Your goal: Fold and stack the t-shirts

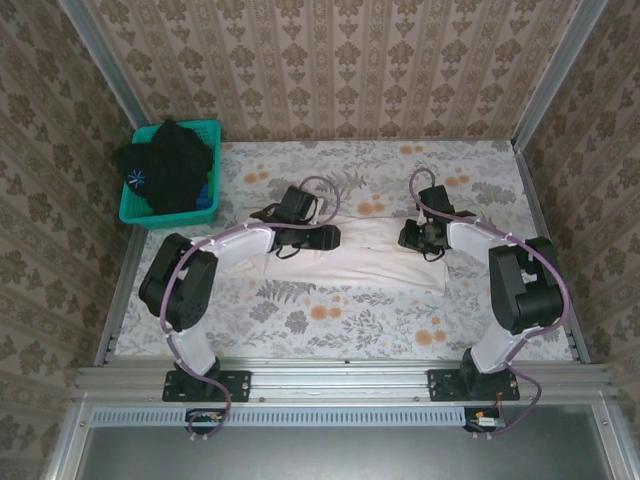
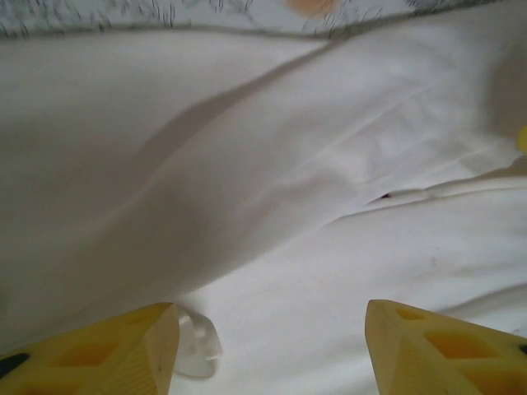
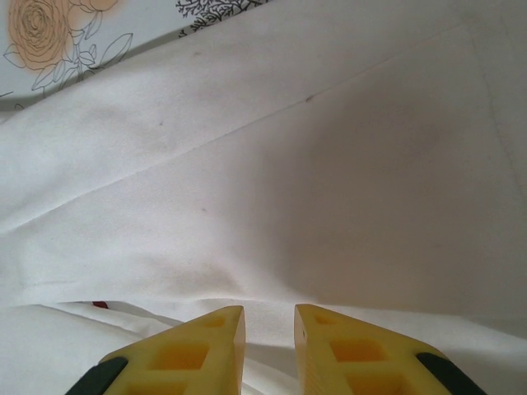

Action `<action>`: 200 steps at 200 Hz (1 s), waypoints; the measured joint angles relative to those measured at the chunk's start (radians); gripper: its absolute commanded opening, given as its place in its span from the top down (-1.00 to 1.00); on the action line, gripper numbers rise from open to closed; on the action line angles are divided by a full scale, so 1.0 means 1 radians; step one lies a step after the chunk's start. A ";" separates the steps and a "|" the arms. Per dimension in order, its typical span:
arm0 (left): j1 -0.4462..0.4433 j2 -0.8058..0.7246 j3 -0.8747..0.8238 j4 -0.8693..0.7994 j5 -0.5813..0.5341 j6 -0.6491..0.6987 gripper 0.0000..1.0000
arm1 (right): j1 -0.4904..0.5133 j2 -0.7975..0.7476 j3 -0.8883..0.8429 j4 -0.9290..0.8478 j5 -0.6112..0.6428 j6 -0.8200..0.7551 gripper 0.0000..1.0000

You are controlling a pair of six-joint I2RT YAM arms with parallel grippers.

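A white t-shirt (image 1: 380, 255) lies folded into a long strip across the middle of the table, pale side up. My left gripper (image 1: 270, 214) hovers low over its middle. In the left wrist view this gripper (image 2: 272, 317) is open, with creased white t-shirt (image 2: 329, 164) under the wide gap. My right gripper (image 1: 410, 238) is at the strip's right part. Its yellow fingers (image 3: 198, 350) stand close together on a raised fold of the t-shirt (image 3: 329, 181). A speck of red print (image 3: 99, 304) peeks from under a layer.
A teal mesh basket (image 1: 170, 218) holding dark clothes (image 1: 165, 165) stands at the back left corner. The table has a floral cover (image 1: 330, 315) and is walled in on three sides. Metal rails run along its edges.
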 measured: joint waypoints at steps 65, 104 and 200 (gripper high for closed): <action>0.090 -0.193 -0.077 0.002 -0.138 -0.001 -0.54 | 0.037 -0.019 0.011 0.000 0.000 0.000 0.47; 0.167 -0.103 -0.310 0.072 -0.166 -0.055 -0.57 | 0.066 0.073 0.054 -0.006 0.023 0.005 0.48; 0.175 -0.102 -0.185 -0.009 -0.241 -0.082 -0.91 | 0.043 0.082 0.173 -0.103 0.096 -0.018 0.41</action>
